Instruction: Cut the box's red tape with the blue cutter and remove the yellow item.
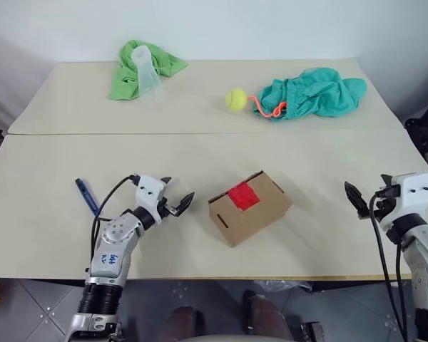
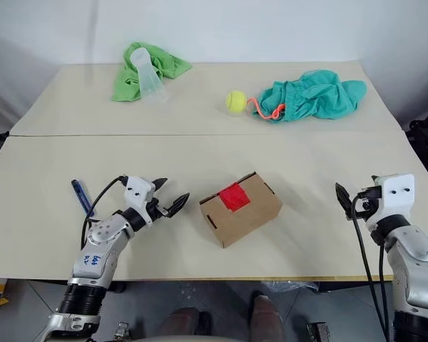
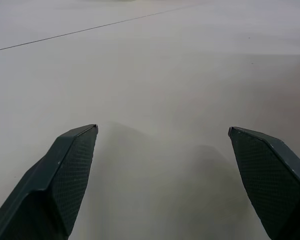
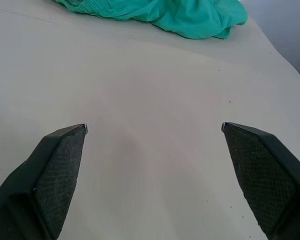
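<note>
The brown cardboard box (image 1: 251,212) lies closed near the table's front middle, with the red tape (image 1: 243,196) across its top seam. To the left, flat on the table, lies the slim blue cutter (image 1: 86,196). Between the cutter and the box hovers my left gripper (image 1: 177,191), open and empty, pointing toward the box and a short gap away from it. My right gripper (image 1: 371,191) is open and empty too, well to the right of the box. Both wrist views show wide-spread fingers (image 3: 65,175) (image 4: 55,170) over bare tabletop. The yellow item is visible.
At the back, a yellow-green tennis ball (image 1: 235,99) sits beside an orange-pink cord (image 1: 269,110) and a teal cloth (image 1: 315,92). A green cloth (image 1: 132,77) with a clear plastic cup (image 1: 148,77) lies back left. The table's front edge (image 1: 221,278) is close in front of the box.
</note>
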Robot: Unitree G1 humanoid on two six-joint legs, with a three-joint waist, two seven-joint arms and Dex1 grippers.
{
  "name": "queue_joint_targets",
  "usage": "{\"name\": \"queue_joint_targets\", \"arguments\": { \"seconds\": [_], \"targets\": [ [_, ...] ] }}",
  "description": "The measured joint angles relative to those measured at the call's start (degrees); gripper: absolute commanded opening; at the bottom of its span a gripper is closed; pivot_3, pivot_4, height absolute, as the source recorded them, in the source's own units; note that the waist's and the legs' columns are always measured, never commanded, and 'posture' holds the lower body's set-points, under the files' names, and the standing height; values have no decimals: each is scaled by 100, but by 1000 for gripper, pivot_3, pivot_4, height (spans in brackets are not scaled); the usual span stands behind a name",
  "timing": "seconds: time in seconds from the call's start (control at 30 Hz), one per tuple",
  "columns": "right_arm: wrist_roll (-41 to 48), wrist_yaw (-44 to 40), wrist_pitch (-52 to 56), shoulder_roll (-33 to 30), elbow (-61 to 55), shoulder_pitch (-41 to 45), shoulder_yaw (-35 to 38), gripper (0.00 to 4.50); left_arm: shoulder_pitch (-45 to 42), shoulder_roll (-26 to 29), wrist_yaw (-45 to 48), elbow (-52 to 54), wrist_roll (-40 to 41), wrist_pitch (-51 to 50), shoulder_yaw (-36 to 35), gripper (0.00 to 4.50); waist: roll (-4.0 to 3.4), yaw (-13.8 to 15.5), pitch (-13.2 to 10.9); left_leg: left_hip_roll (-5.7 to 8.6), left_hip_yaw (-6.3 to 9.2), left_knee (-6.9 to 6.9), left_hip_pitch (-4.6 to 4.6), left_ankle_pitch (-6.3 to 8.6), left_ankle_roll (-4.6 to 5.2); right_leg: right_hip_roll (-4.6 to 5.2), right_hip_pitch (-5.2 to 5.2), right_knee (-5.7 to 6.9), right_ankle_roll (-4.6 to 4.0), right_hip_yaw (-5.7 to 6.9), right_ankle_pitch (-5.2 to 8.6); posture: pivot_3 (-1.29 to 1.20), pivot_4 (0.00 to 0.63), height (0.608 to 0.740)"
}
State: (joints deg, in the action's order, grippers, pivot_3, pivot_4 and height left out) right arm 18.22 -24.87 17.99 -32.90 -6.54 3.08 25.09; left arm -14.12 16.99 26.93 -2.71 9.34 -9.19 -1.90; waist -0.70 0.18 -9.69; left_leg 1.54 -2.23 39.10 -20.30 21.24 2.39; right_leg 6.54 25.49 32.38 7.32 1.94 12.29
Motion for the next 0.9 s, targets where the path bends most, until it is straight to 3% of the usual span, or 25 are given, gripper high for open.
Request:
{"name": "queue_joint_targets", "arguments": {
  "seconds": [0.2,0.4,0.5,0.83,0.87,0.9],
  "targets": [
    [3,106,351,1,-127,-113,0,4500,-120,-3,-9,-3,-13,-82,12,4448,0,19,0,0,1,1,0,-1,-2,0,0,3,0,1,0,0,150,740],
    [-5,307,1281,-44,-1192,-571,-126,4500,-367,2,51,-199,-89,-276,119,4448,-1,83,0,1,1,4,0,-2,-3,-1,0,5,0,1,0,0,150,740],
    [232,178,1707,-57,-1759,-879,-202,3952,-451,-24,230,-266,-42,-286,197,3905,2,109,-1,0,2,5,-1,-2,-3,-3,1,6,0,2,0,0,150,740],
    [1291,-11,3671,-356,-3114,-841,-778,383,-1087,-1,1168,-714,209,-789,471,757,21,111,-12,3,6,14,-3,-2,-2,-3,-1,9,1,5,0,0,150,740],
    [1298,-10,3704,-362,-3116,-816,-802,383,-1095,2,1184,-719,209,-791,474,757,21,110,-12,3,6,14,-3,-2,-2,-3,-1,9,1,5,0,0,150,740],
    [1371,-8,3844,-406,-3132,-722,-906,0,-1162,3,1277,-728,226,-800,518,354,22,117,-12,2,8,14,-3,-2,-2,-4,-1,8,1,7,0,0,150,740]
  ]
}}
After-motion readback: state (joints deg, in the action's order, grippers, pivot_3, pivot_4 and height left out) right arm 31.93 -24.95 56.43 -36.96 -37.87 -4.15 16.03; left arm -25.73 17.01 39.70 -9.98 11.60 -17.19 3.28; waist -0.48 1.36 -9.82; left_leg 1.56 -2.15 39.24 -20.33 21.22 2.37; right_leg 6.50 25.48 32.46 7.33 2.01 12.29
